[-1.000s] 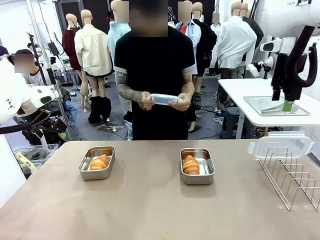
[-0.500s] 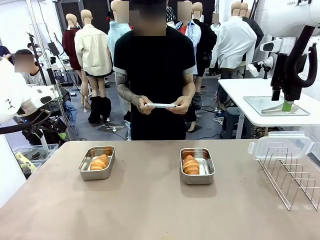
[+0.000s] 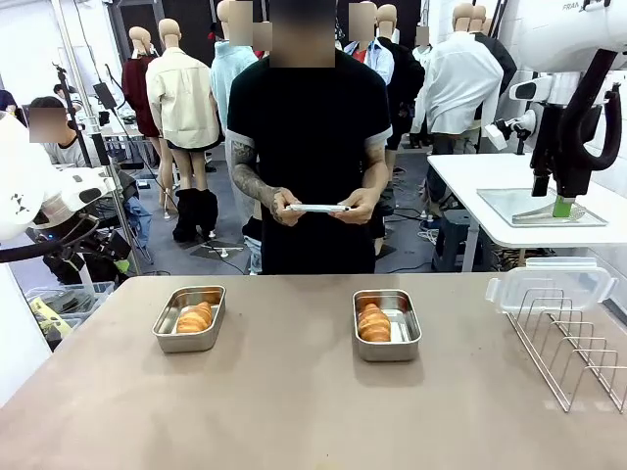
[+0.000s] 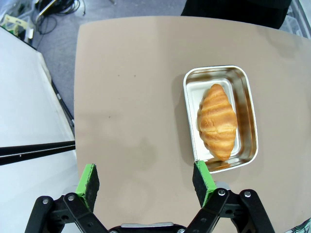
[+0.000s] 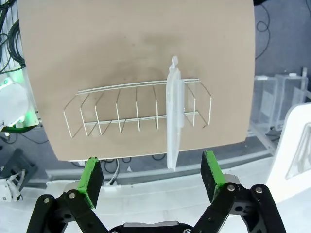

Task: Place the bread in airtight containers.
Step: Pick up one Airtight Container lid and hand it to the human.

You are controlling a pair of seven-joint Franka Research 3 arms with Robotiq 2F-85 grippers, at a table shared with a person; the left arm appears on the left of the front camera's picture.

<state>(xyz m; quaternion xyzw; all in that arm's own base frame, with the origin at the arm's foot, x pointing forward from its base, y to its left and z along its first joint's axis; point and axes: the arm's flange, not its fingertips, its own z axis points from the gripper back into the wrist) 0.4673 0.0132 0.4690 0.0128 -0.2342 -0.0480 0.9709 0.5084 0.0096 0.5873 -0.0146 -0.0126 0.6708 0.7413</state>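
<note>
On the counter (image 3: 294, 411), toward 10 o'clock from its middle, the left tin (image 3: 186, 343) holds one croissant (image 3: 195, 317). The right tin (image 3: 388, 351), toward 1 o'clock, holds the other croissant (image 3: 373, 322). Both tins stand open-topped. At 12 o'clock, beyond the far edge, the person's hands (image 3: 284, 204) hold a clear lid (image 3: 317, 208) flat. At 3 o'clock a wire rack (image 3: 578, 352) carries a second lid (image 3: 549, 284). The left gripper (image 4: 146, 177) hangs wide open, the left tin at its 2 o'clock. The right gripper (image 5: 151, 171) hangs wide open, the rack at its 12 o'clock.
</note>
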